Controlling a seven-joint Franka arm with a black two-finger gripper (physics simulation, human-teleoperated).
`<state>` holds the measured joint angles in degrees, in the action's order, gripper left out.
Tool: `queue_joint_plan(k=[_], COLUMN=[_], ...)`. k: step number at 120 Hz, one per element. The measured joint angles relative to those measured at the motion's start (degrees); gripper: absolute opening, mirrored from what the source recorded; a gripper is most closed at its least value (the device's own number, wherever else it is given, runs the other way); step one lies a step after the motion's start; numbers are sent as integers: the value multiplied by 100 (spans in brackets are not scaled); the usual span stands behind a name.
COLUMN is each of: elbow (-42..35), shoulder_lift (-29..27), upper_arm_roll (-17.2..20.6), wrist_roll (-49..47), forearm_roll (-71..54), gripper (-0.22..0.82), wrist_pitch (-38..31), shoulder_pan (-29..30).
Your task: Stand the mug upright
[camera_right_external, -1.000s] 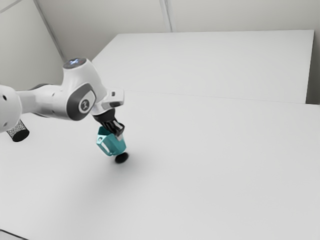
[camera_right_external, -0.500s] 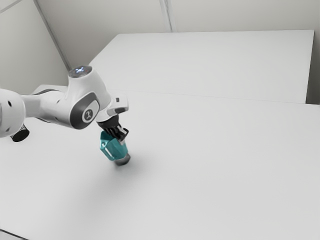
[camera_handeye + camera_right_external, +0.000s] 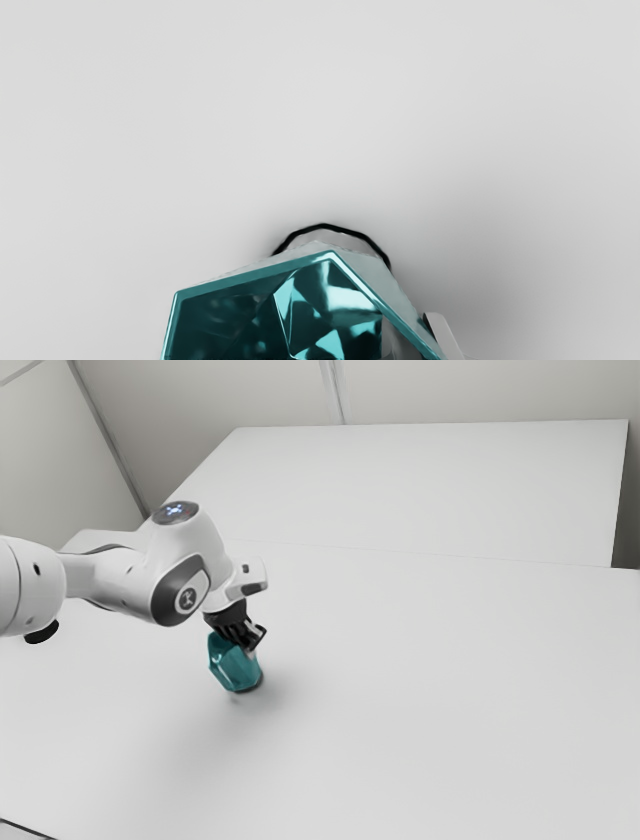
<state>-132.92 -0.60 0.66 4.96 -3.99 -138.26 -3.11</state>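
Mug point(image 3: 235, 668) just below gripper point(image 3: 251, 648), which is nearly closed, pinching mug's wall; mouth faces gripper, long axis appears near upright, base lowermost, its contact with table point(image 3: 420, 710) unclear.

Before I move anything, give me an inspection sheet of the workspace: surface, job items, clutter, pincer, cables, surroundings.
Surface: white tabletop, smooth, with a thin seam across it.
Job's things: teal faceted mug, mouth up but leaning; whether its base sits flat, I cannot tell.
Clutter: one dark object at the exterior view's left, partly behind the arm.
Pincer: shut on the mug's wall by the rim.
Cables: none certain; a thin dark line at the exterior view's lower-left corner could be a cable or an edge.
Surroundings: pale walls; people, nothing seen.
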Motion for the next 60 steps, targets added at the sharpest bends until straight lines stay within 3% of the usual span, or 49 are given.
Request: queue_joint_plan(k=[40, 51, 60], elbow=[1, 1, 1], shoulder_lift=[135, 138, 119], upper_arm_roll=[-52, -34, -25], wrist_roll=[-184, -190, -181], forearm_roll=[-24, 2, 27], gripper=[-18, -10, 4], wrist_pitch=[-27, -68, -90], shoulder_pan=[-111, -88, -73])
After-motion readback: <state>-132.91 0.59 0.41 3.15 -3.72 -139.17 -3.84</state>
